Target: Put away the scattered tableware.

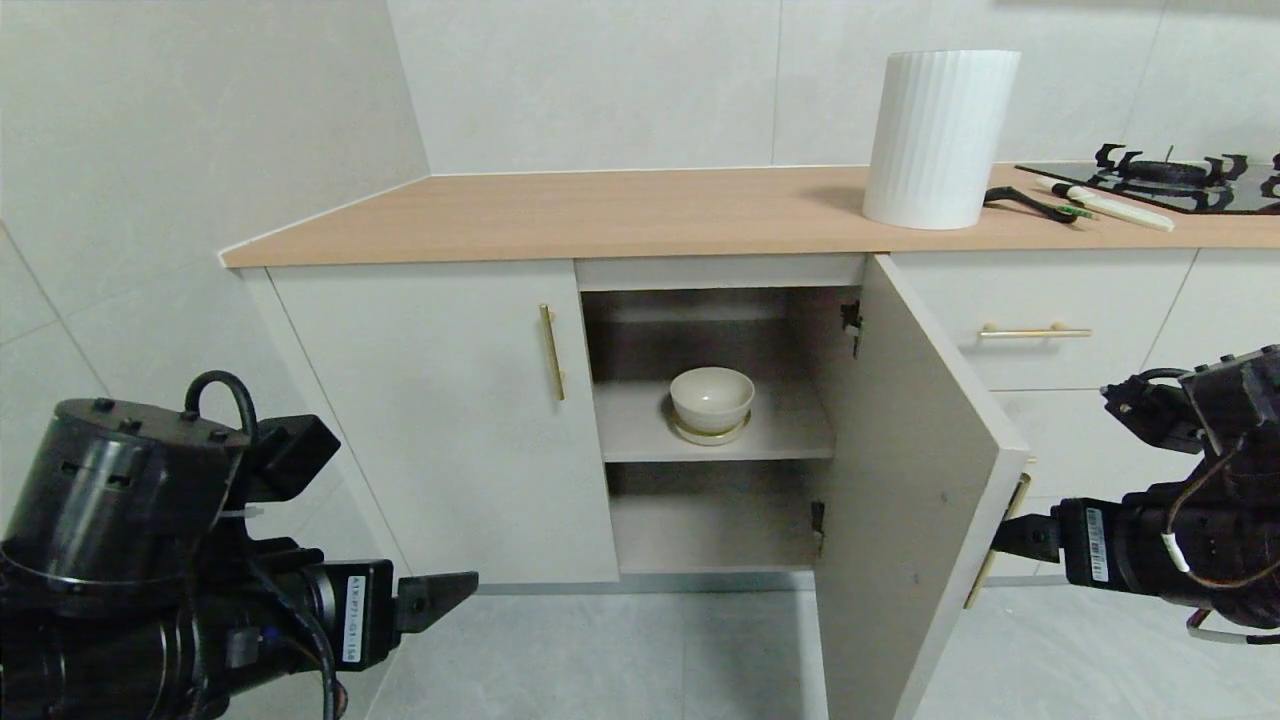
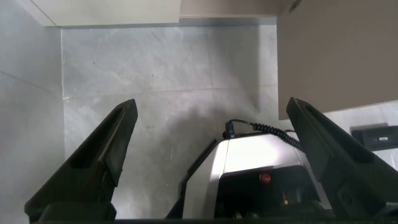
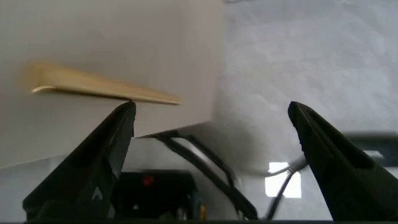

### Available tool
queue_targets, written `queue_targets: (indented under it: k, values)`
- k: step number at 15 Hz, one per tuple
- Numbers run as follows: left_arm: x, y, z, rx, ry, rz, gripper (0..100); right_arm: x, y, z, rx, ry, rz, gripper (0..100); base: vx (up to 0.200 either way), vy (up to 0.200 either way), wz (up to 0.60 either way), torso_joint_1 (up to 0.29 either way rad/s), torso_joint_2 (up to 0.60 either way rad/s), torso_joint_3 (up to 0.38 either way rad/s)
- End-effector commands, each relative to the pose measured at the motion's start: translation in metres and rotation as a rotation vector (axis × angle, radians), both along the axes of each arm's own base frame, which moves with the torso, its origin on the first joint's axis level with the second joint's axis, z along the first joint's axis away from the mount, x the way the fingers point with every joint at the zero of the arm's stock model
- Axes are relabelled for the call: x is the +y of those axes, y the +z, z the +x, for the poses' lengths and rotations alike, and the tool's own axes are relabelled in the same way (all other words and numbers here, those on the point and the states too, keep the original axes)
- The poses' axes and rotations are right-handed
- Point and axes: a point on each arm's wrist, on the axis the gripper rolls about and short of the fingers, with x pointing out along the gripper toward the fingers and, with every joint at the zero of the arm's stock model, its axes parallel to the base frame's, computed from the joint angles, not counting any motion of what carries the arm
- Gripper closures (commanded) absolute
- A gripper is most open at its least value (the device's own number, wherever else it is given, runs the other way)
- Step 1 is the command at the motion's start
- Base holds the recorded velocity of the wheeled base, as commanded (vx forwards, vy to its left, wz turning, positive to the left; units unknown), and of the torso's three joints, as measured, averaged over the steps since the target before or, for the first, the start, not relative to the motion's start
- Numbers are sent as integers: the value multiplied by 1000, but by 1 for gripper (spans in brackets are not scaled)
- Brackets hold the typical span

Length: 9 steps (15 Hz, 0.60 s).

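A wood-toned worktop runs along a wall of pale tiles and ends against the side wall at its left end. A tall white ribbed cylinder stands upright on the worktop towards its right end. Just beside the cylinder's base, on its right, lies a black-handled tool, and next to that a white tool with a green section; their type cannot be determined. A black glass gas hob with black burner grates is set into the worktop at the far right. Below it, a pale drawer front carries a horizontal gold bar handle. The floor is grey tile.
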Motion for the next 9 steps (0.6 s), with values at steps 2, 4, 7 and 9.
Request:
queue_targets:
  k: [2,4,7,9]
  values:
    - [0,0,0,1,0,1,0,9,-6,7,0,26,-3,0,0,0,0,0,0,0]
    - [0,-1,0,2,0,1,0,11,-9,10,3,26,-5,0,0,0,0,0,0,0]
    - [0,-1,1,5,1,2,0,15,-12,12,15,40,-9,0,0,0,0,0,0,0]
    - [0,-1,1,5,1,2,0,19,-12,10,15,60,-9,0,0,0,0,0,0,0]
